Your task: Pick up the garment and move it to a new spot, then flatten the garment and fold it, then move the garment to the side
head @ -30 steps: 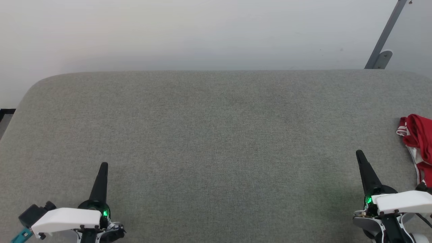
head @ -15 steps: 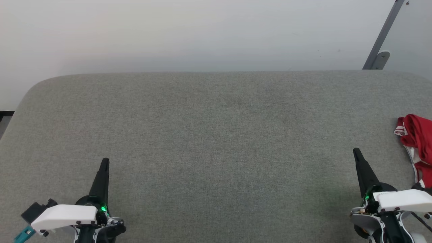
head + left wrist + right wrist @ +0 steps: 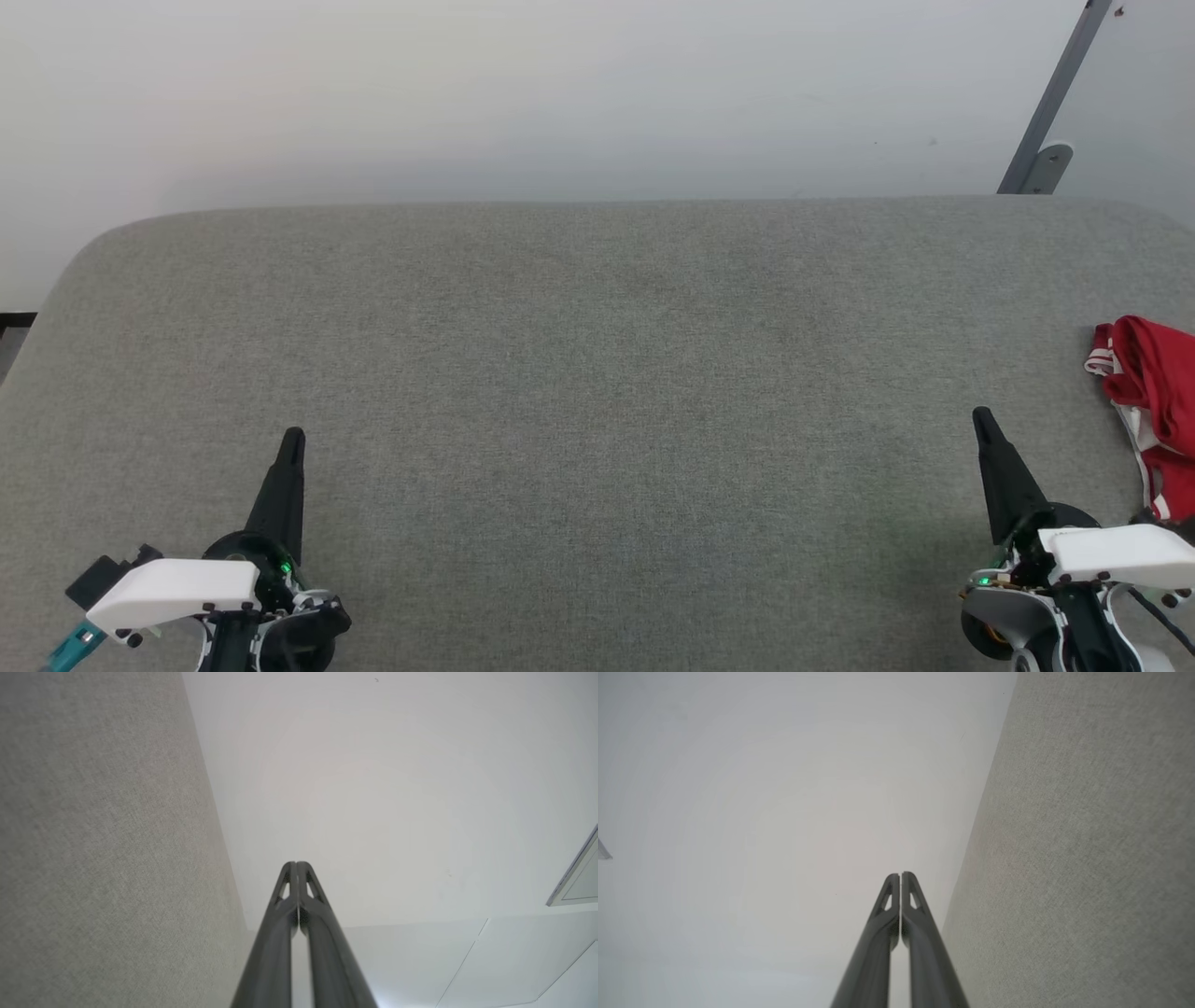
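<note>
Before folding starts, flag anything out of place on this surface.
The garment lies crumpled in a heap at the right side of the grey padded surface, partly cut off by the head view's border, not spread flat. The right gripper, shut and empty, sits apart from it. Nothing else stands out.

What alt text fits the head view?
A crumpled red jersey-style shirt with red-and-white striped trim lies at the view's right edge on a wide grey fabric-covered surface, cut off by the frame. The left gripper and right gripper, both shut and empty, sit at the lower corners.
</note>
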Available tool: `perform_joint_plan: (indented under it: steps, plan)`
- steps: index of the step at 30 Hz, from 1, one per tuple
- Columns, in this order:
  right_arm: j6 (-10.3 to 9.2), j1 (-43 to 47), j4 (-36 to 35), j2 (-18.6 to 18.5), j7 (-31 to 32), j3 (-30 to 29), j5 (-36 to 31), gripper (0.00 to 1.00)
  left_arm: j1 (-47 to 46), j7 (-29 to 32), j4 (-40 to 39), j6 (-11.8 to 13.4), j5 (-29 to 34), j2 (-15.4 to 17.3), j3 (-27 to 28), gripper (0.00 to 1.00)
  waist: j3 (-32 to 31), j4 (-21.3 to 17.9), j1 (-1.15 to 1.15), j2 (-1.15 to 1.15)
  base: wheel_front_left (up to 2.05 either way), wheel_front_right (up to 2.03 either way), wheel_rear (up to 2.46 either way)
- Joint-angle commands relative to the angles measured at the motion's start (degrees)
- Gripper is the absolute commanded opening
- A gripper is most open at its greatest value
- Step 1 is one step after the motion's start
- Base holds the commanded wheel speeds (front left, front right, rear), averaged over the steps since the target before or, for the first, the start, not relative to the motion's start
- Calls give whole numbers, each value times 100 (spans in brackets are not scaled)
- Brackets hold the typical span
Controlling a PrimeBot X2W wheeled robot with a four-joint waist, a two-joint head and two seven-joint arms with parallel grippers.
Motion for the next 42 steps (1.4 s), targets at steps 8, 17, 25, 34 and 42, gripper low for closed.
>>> perform_joint_plan:
  steps: [8,17,25,34,42]
  plan:
    - [2,-73,45,54,55,-24,199,0,-106,78,30,10,-197,-12,32,0,-10,-11,0,0,0,0,0]
    - [2,-72,45,55,55,-26,198,0,-107,95,30,10,-176,-23,45,0,-10,-11,0,0,0,0,0]
    - [2,-72,45,56,56,-26,197,0,-109,106,31,10,-159,-33,57,0,-10,-11,0,0,0,0,0]
    - [2,-71,45,56,57,-24,196,0,-111,111,32,10,-148,-43,71,0,-10,-11,0,0,0,0,0]
    - [2,-71,45,56,57,-25,196,0,-112,123,32,10,-135,-51,80,0,-10,-11,0,0,0,0,0]
